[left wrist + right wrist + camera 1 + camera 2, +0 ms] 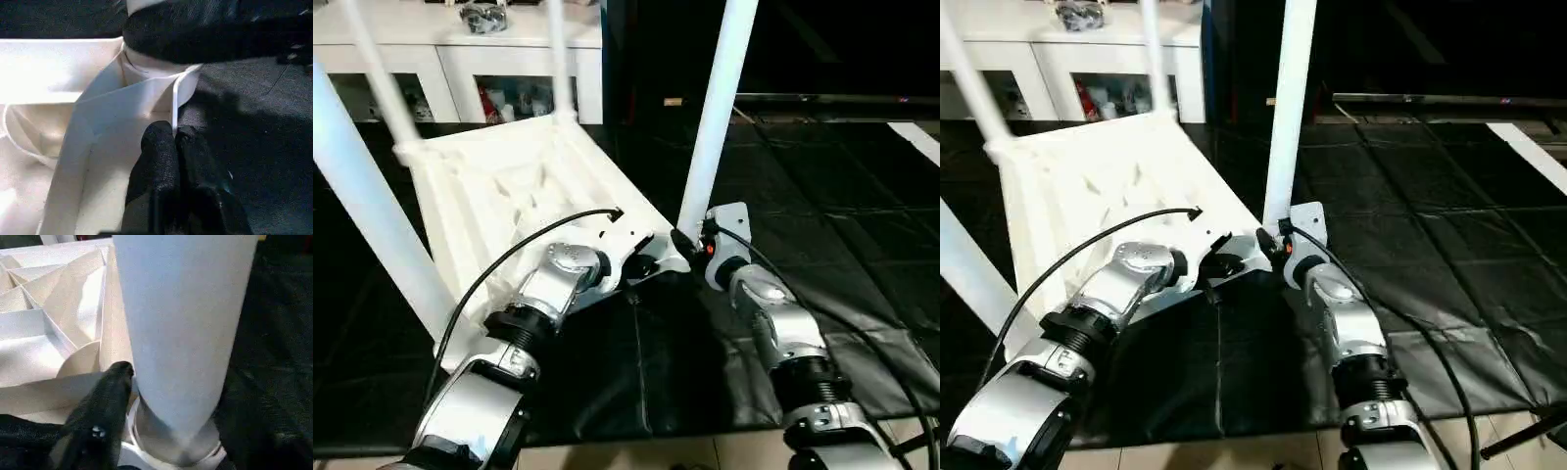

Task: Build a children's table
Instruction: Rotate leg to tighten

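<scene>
Upside down on the black floor mat [822,255], children's table [509,186], ribbed underside up, legs [717,108] standing in corner sockets. Could tip or skid if twisted too hard at the near corner; could leave the near leg half seated. Left gripper [173,147] pinched shut, fingertips pinching the rim by that socket, holding the table top. Right gripper [168,396] parted around the leg's base, wrist level, forearm reaching forward.

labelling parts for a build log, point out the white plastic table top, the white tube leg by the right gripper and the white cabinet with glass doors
white plastic table top [509,186]: left eye view, ribbed underside
white tube leg [715,108]: left eye view, mid shaft
white cabinet with glass doors [450,64]: left eye view, front frame
</scene>
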{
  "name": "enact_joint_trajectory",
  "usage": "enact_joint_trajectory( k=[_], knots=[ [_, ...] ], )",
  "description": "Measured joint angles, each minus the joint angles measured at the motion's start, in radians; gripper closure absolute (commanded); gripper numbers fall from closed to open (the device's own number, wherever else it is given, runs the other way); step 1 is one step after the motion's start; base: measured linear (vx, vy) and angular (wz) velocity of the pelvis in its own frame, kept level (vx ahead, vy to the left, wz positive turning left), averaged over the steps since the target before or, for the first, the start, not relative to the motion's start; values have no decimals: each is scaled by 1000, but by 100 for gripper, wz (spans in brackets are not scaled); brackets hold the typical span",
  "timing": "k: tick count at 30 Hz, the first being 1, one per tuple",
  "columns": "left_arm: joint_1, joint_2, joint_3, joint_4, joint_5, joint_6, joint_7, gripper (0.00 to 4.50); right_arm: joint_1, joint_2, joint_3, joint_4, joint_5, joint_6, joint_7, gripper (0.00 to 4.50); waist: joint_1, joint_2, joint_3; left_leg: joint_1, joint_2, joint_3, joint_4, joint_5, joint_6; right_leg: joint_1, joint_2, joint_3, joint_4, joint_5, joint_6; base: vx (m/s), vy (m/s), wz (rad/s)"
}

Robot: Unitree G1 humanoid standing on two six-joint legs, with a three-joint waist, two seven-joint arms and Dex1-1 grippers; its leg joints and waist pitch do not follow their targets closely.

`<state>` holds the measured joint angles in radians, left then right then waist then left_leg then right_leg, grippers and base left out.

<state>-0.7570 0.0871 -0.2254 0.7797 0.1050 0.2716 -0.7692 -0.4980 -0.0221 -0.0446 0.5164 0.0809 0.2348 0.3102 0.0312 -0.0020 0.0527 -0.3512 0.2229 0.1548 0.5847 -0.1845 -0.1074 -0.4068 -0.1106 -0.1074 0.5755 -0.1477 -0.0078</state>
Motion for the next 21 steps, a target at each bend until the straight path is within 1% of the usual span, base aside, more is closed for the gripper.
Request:
enact_joint_trajectory(
  k=[1,4,5,6,8,10,12,14,15,16,17,18,20,21],
  knots=[
    [0,10,-12,-4,0,-12,-19,450,9,-6,3,-10,0,-3,12,145,1,0,0,0,0,0,-2,0,0,-1,1,1,1,0,0,0,0,0],
    [1,35,-32,-17,1,-33,-71,450,42,-33,24,-43,-1,-11,71,138,4,0,0,1,0,1,-10,0,0,-3,3,4,4,5,-6,0,0,0],
    [2,47,-38,-20,3,-39,-87,450,51,-50,29,-55,1,-9,102,127,7,0,0,1,1,1,-11,0,0,-4,4,5,4,5,-6,0,0,0],
    [3,56,-42,-23,3,-47,-108,450,64,-72,34,-69,6,-7,142,101,10,0,0,1,2,1,-13,1,1,-4,6,5,4,4,-5,0,0,0],
    [8,82,-53,-35,4,-66,-152,450,86,-109,34,-91,39,1,225,94,15,0,0,0,3,2,-15,2,3,-7,8,6,4,4,-5,0,0,0],
    [9,96,-59,-37,7,-79,-174,450,103,-122,30,-97,58,5,262,68,21,0,0,0,4,2,-15,2,3,-8,9,7,4,4,-5,0,0,0],
    [12,135,-86,-41,8,-139,-247,450,156,-209,22,-163,137,23,410,53,34,0,0,0,3,3,-15,2,3,-8,10,9,3,4,-5,0,0,0],
    [21,180,-103,-37,8,-215,-326,450,216,-309,1,-231,209,45,554,39,45,0,0,1,3,5,-15,2,3,-7,9,12,2,4,-5,0,0,0],
    [24,208,-108,-32,8,-257,-374,450,254,-371,-23,-264,244,60,631,14,53,0,0,1,3,7,-15,2,3,-7,9,14,2,4,-5,0,0,0],
    [26,220,-109,-28,8,-277,-399,450,269,-401,-42,-276,261,69,666,14,55,0,0,2,3,8,-15,2,3,-6,9,15,2,4,-5,0,0,0],
    [22,237,-117,-15,12,-310,-420,450,286,-426,-70,-292,282,81,701,7,55,-1,0,3,3,8,-14,2,3,-5,9,16,2,4,-5,0,0,0],
    [18,244,-126,-9,18,-332,-429,450,301,-440,-86,-307,295,88,719,3,57,-1,-1,4,3,9,-14,2,2,-4,9,16,2,4,-4,0,0,0],
    [13,248,-138,5,24,-369,-442,450,323,-453,-105,-321,316,92,743,3,58,-1,-1,5,3,10,-14,0,0,-2,9,16,3,0,2,0,0,0],
    [10,249,-144,12,28,-392,-454,450,345,-462,-117,-340,323,94,749,3,63,0,-1,4,3,11,-14,0,0,-2,8,16,2,0,2,0,0,0]
  ],
)
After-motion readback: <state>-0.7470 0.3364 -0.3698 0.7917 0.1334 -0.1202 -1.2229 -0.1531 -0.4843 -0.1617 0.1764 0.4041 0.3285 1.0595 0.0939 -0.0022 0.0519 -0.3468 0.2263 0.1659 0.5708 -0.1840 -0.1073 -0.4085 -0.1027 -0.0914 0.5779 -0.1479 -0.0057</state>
